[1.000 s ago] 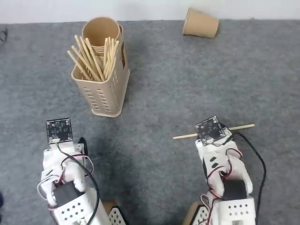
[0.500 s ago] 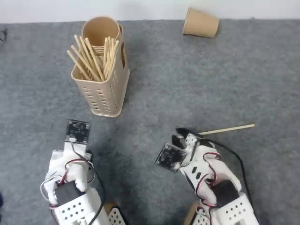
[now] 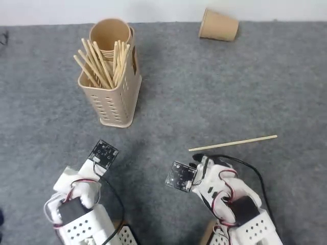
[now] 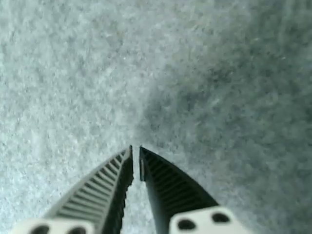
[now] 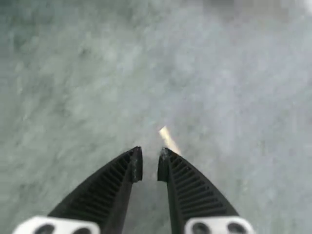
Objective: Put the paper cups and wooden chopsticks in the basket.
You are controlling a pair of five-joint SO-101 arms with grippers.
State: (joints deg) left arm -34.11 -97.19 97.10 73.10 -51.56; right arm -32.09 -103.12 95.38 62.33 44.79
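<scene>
White arms (image 3: 65, 179), black ribbed fingers (image 4: 168, 183).

High view: left arm (image 3: 76, 201) sits low at the near edge, wrist angled toward the middle, left camera board (image 3: 103, 153) at its front end. The left gripper (image 4: 135, 149) points down, fingers closed with tips almost touching, nothing between them. The right arm (image 3: 232, 201) is also at the near edge, wrist turned toward the left arm, right camera board (image 3: 180, 177) leading. The right gripper (image 5: 149, 157) points down, tips a narrow gap apart, nothing held.
</scene>
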